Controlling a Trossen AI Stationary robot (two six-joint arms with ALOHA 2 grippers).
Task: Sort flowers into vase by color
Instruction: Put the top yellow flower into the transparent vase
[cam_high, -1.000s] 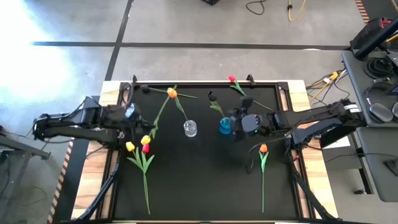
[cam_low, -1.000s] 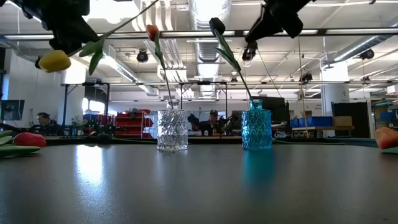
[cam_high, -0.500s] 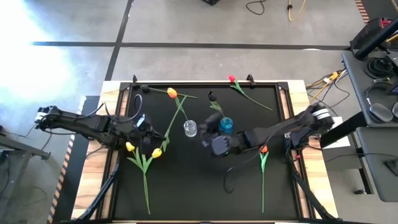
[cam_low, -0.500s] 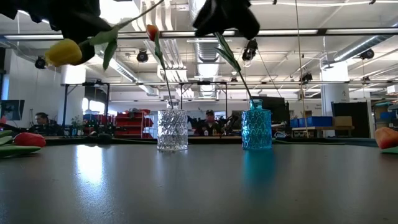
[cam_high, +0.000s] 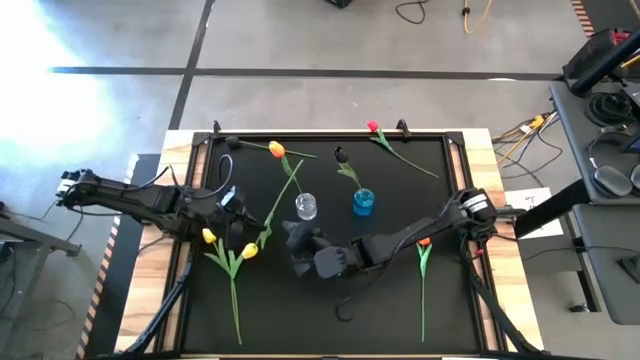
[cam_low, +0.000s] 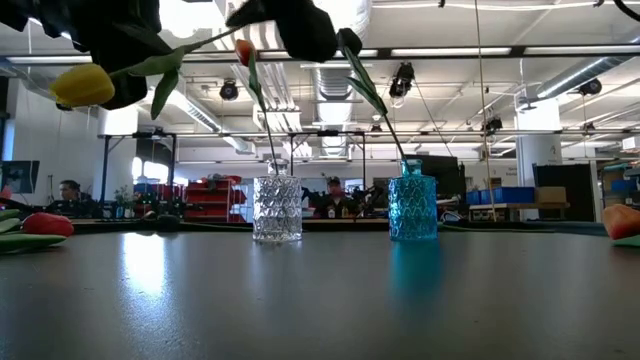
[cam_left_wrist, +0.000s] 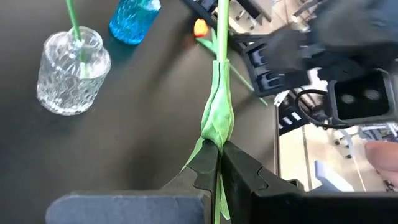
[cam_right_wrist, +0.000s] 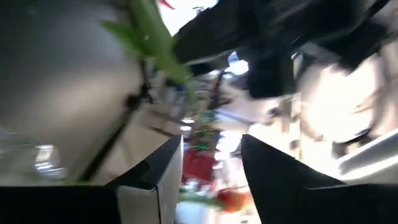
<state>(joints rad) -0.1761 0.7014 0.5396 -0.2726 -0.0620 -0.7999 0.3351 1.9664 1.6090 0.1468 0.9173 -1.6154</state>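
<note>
The dark tabletop (cam_high: 300, 320) lies bare at its near edge. The left tool (cam_left_wrist: 217, 163) clamps a yellow tulip (cam_high: 250, 249) stem; the right tool (cam_high: 298, 240) hangs with fingers apart beside the clear vase (cam_high: 306, 206). A blue vase (cam_high: 363, 202) stands farther back, then loose tulips (cam_high: 380, 135), then grey floor (cam_high: 330, 45).

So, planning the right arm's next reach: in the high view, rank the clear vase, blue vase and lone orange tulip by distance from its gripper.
From the right gripper:
1. Clear vase, just behind it.
2. Blue vase, behind, toward the right.
3. Orange tulip, far right side.
</note>
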